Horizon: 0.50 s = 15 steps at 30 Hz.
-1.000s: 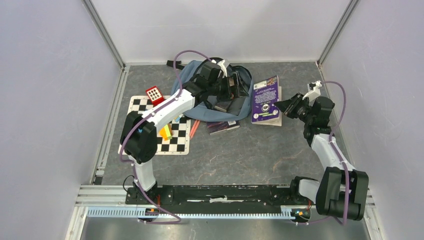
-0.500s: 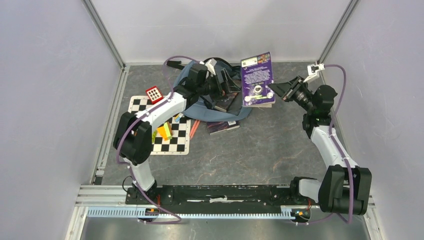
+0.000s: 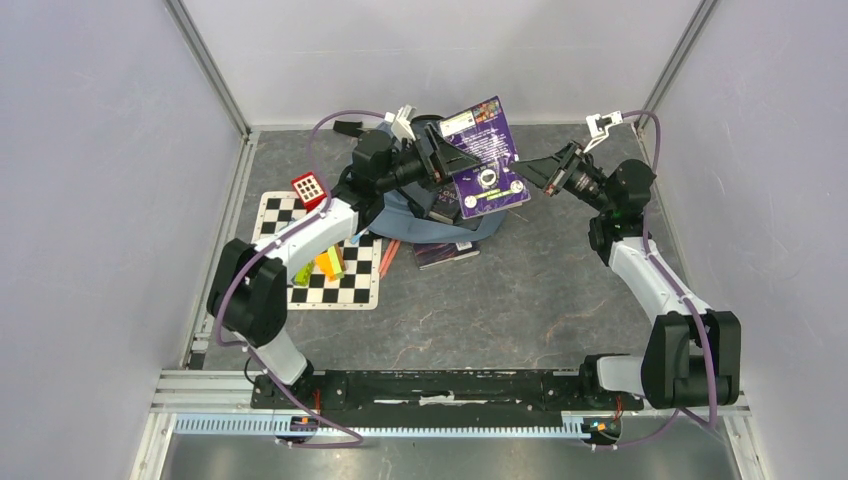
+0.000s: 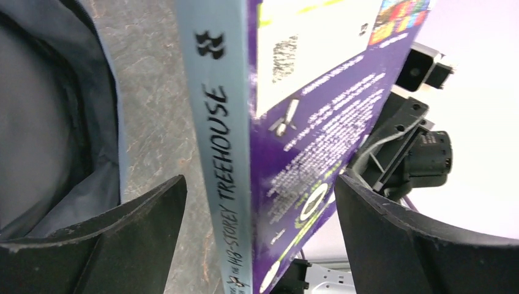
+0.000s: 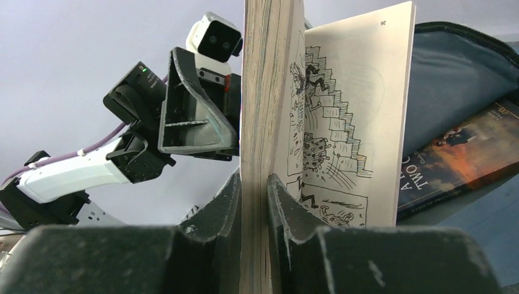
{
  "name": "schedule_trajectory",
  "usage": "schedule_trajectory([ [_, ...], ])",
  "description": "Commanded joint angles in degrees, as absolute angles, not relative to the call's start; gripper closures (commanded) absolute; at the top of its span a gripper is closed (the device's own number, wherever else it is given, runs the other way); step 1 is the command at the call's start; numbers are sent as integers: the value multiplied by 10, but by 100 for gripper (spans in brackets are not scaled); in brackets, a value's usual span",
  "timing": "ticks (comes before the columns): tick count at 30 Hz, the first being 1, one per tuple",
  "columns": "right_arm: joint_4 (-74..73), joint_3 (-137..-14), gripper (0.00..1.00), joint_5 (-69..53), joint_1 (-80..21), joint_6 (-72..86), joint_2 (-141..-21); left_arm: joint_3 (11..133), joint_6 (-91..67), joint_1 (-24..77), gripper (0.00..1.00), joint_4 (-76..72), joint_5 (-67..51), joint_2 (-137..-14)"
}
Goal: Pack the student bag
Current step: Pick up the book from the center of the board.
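Overhead, the student bag (image 3: 405,213) lies at the middle of the tabletop's (image 3: 520,310) far edge, mouth open. The right gripper (image 3: 533,170) pinches the purple book (image 3: 484,155) in the air above it. The left gripper (image 3: 443,160) stands spread wide around the book's other edge.

From the left wrist, the spine hangs between both fingers (image 4: 122,236), touching neither.

From the right wrist, a loose page fans out. Best to pinch firmly and lower the book spine-first, with that page clear of the zipper.

Count: one bag; three books, namely the held one, a dark book (image 5: 465,159) inside the bag and a third book (image 3: 445,253) just before it; one chequered mat (image 3: 350,290).
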State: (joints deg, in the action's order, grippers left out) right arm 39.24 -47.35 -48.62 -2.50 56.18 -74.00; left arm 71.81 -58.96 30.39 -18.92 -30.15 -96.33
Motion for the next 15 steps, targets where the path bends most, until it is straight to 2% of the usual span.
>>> schedule_trajectory([
  [1, 456, -500, 100, -490, -25, 577, -730, 704, -624, 303, 7, -259, -314, -928],
  [4, 458, -499, 100, -493, -28, 578, -732, 705, -635, 302, 15, -275, -316, -926],
  [6, 457, -498, 100, -493, -29, 576, -732, 705, -640, 302, 25, -288, -316, -923],
  [8, 448, -497, 100, -493, -30, 569, -734, 705, -643, 301, 41, -294, -316, -920],
  [9, 437, -497, 100, -492, -30, 556, -735, 704, -645, 301, 53, -296, -316, -917],
  [12, 347, -507, 100, -478, -32, 488, -731, 696, -648, 299, 81, -306, -315, -905],
  [13, 296, -520, 98, -471, -31, 446, -731, 692, -646, 299, 89, -306, -315, -900],
  [14, 250, -537, 90, -463, -32, 402, -733, 690, -645, 298, 95, -306, -315, -893],
  [15, 208, -549, 74, -457, -31, 366, -734, 686, -642, 297, 98, -304, -315, -888],
])
